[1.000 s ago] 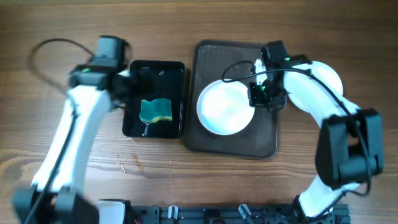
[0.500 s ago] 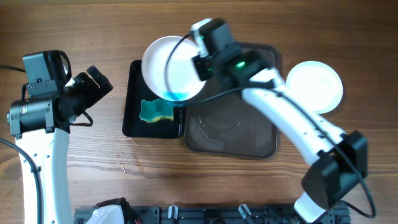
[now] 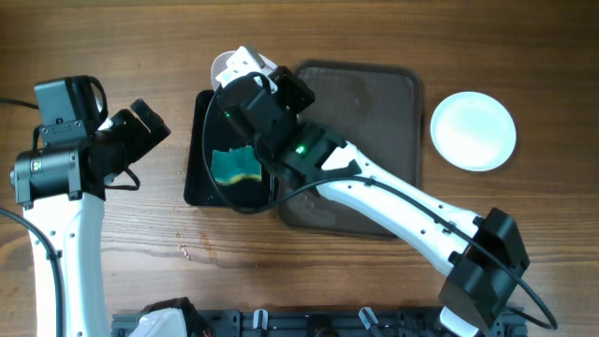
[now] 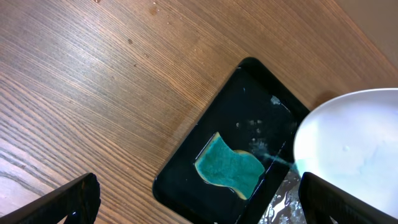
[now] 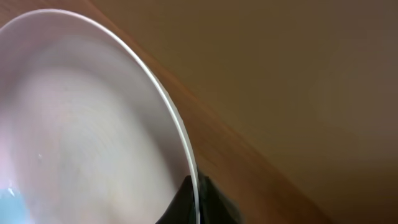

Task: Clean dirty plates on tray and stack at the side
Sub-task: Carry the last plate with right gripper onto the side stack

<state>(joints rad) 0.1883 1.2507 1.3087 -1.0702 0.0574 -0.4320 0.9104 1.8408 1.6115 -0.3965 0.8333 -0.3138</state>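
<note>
Tray [image 3: 374,94] empty. Clean plate [image 3: 473,129] set aside, right. Smeared plate [image 4: 354,149] — rim pinched by right gripper [image 5: 196,200] — tilted over black tray [image 4: 249,99]. Left gripper [image 4: 199,186] spread, empty. Third plate unseen.

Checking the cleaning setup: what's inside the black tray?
A teal sponge lies in the black tray. The tilted plate held above hides one corner, so anything there cannot be seen.

From overhead the plate [image 3: 223,67] is mostly hidden under the right arm [image 3: 374,192]; in both wrist views it is cut off.
</note>
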